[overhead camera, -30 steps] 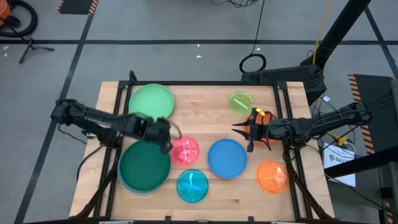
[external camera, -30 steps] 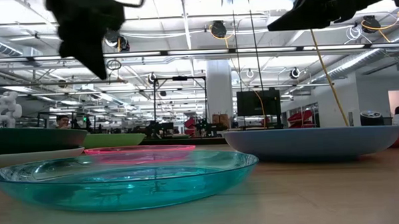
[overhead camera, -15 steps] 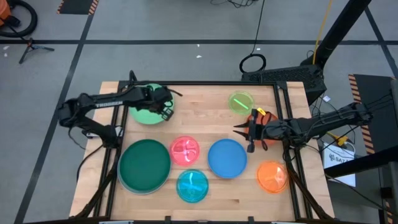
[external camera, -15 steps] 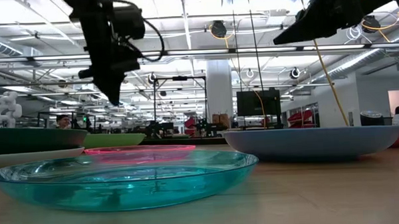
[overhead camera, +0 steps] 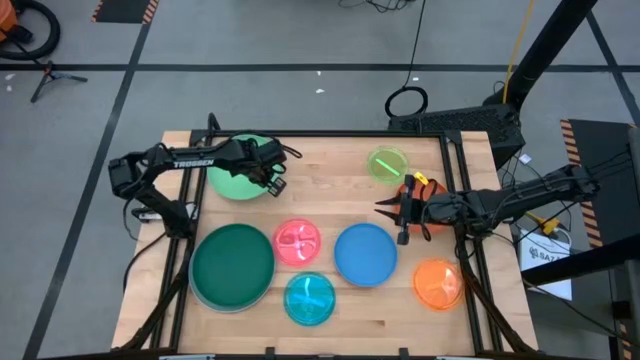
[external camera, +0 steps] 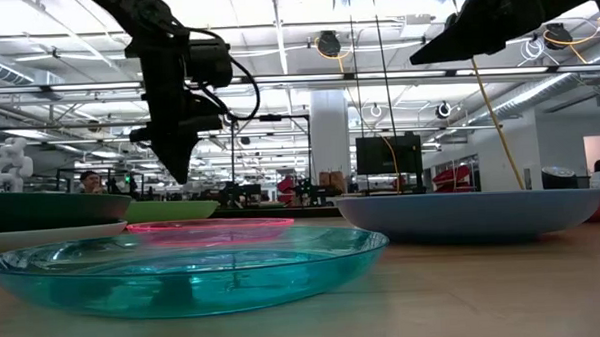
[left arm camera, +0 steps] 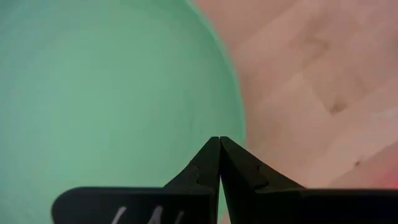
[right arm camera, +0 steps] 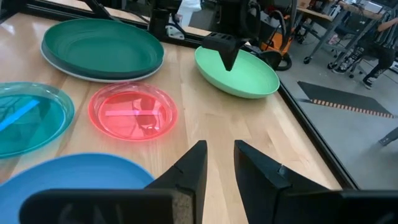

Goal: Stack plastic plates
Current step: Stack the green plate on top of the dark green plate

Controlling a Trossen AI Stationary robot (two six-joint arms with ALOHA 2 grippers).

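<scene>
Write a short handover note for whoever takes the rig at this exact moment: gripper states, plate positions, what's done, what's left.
Left gripper: shut, empty, above the light green plate's edge.
Right gripper: slightly open, empty, hovering near the blue plate.
Done: dark green plate sits on a pale plate.
Left: light green, blue, pink, cyan, orange and lime plates lie separately, unstacked.

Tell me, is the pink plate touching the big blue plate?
Apart. The high view shows bare wood between the pink plate and the blue plate.
</scene>
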